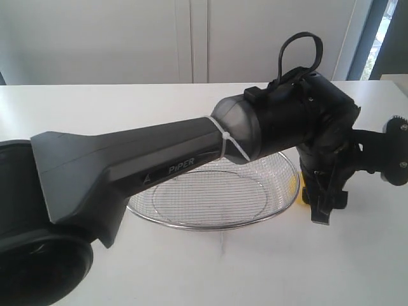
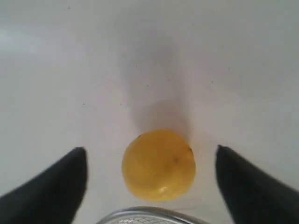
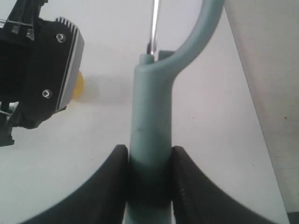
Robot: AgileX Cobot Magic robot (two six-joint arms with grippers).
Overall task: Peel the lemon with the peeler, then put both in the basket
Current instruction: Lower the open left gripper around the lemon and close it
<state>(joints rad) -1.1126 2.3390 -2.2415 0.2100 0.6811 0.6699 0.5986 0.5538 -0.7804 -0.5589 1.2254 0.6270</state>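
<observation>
The yellow lemon [image 2: 159, 165] lies on the white table just outside the basket's rim [image 2: 149, 213]. My left gripper [image 2: 150, 150] is open and hangs over it, one dark finger [image 2: 56, 186] on each side and neither touching. In the exterior view that gripper [image 1: 322, 207] points down at the basket's right end, with a sliver of lemon [image 1: 294, 186] beside it. The wire mesh basket [image 1: 191, 220] holds nothing. My right gripper [image 3: 149, 149] is shut on the handle of the pale teal peeler [image 3: 150, 116]. The peeler's head runs out of frame, and the peeler is hidden in the exterior view.
My left arm [image 1: 159, 169] stretches across the front of the basket. Part of that arm's wrist mount shows at the right edge. In the right wrist view the left gripper's body [image 3: 42, 70] is close by and the table's edge [image 3: 254, 107] runs alongside.
</observation>
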